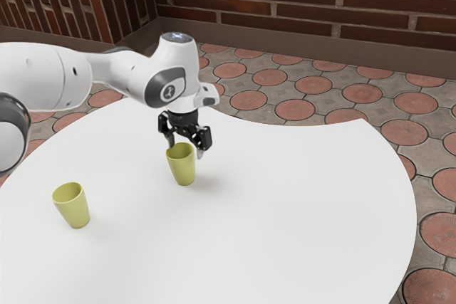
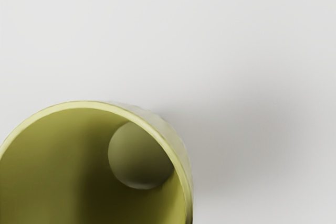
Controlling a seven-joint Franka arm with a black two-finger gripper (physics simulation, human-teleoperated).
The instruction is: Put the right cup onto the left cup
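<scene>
Two yellow-green cups stand upright and separate on the white counter point(image 1: 285, 226), so none of the stacking is done. Taking the right cup point(image 1: 182, 166) as the landmark, the left cup point(image 1: 73, 208) is well apart from it, toward the exterior view's left and nearer the camera. The end effector point(image 1: 185, 150) is directly over the right cup, its fingers spread wide with one to either side of that cup's rim; a slight gap seems to show at one finger, so I read it as open, with nothing in its hold. By my judgement the approach is about complete and the grasp comes next. What remains is most of the job: close on the right cup, lift it clear, carry it across from that spot, line it up above its partner's mouth, lower it and let go.
</scene>
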